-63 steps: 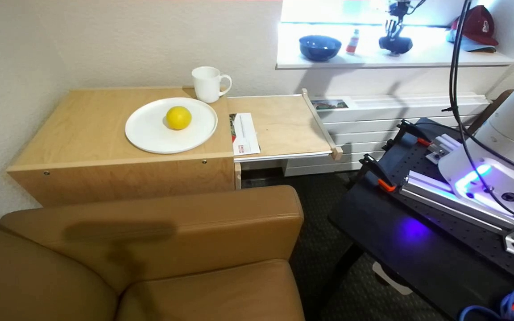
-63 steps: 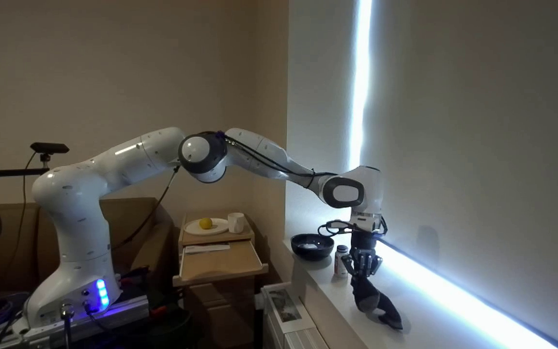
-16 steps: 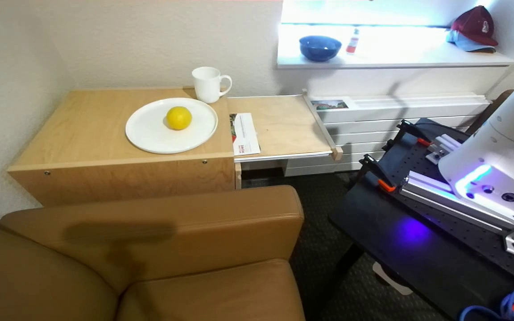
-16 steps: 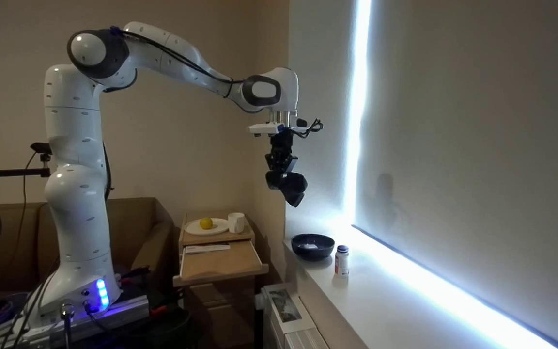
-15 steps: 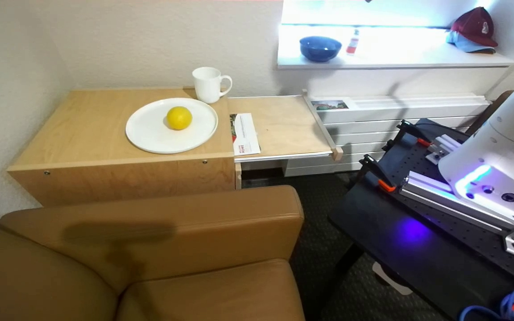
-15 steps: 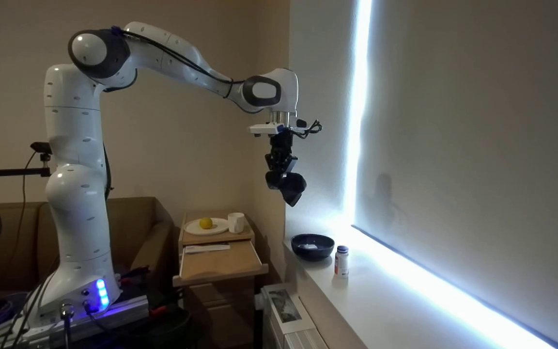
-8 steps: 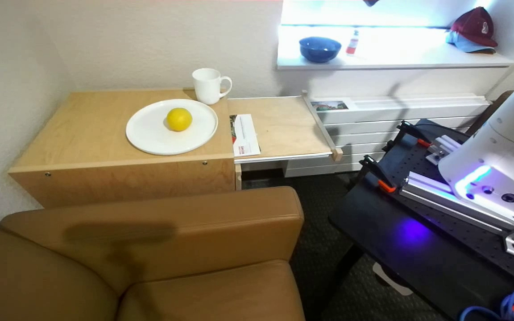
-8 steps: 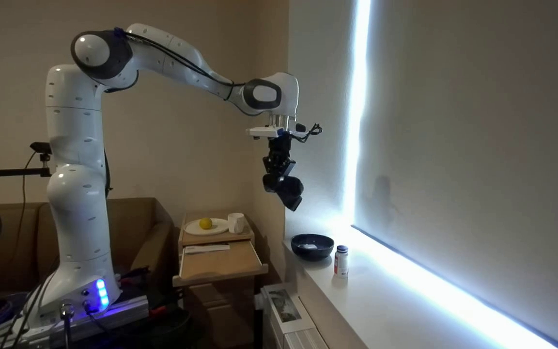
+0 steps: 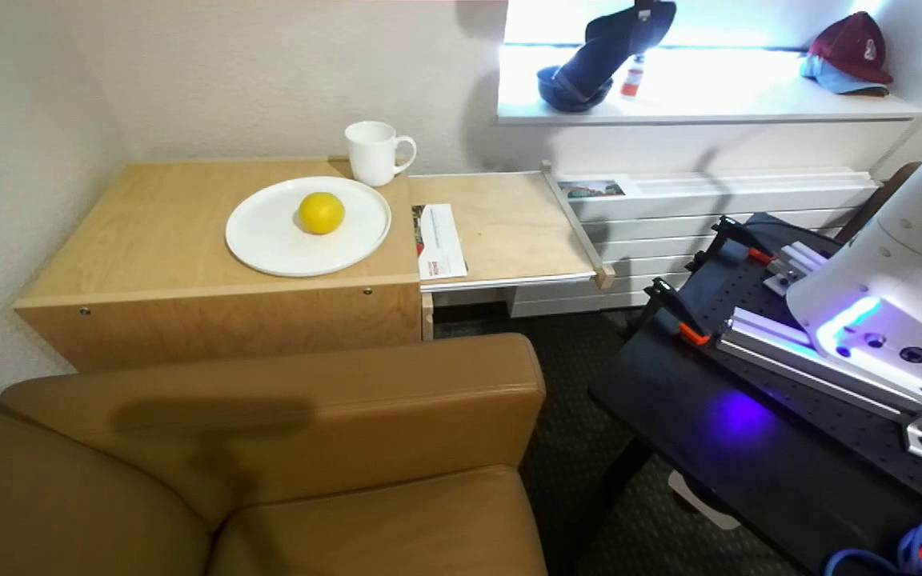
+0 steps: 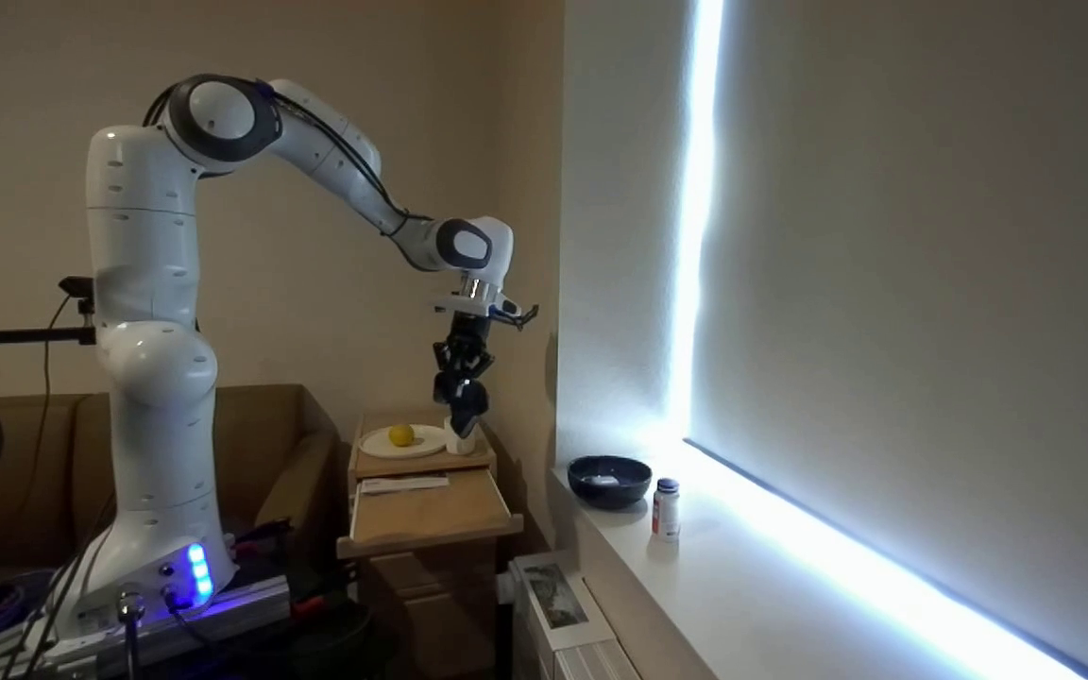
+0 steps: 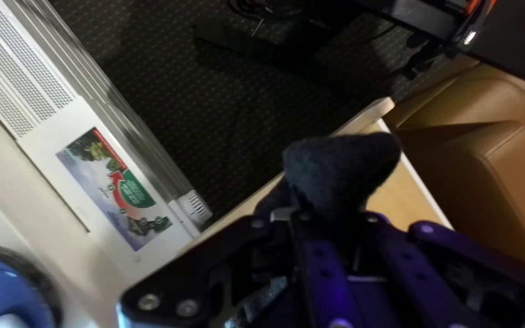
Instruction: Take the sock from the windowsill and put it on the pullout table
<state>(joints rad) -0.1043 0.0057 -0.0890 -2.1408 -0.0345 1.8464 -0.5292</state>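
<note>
Although the gripper (image 11: 326, 216) is closed upon the dark sock (image 11: 340, 168), which hangs in the air at the centre of the wrist view, we observe it there against both the end rail (image 11: 366, 116) of the pullout table (image 9: 521, 216) and the dark floor (image 11: 226, 105) beyond. We judge that letting go too early, short of that rail, would drop the sock to the floor. We further caution that overshooting toward the left of an exterior view could sweep its loose end into the leaflet (image 9: 442, 240) or the mug (image 9: 371, 152).
</note>
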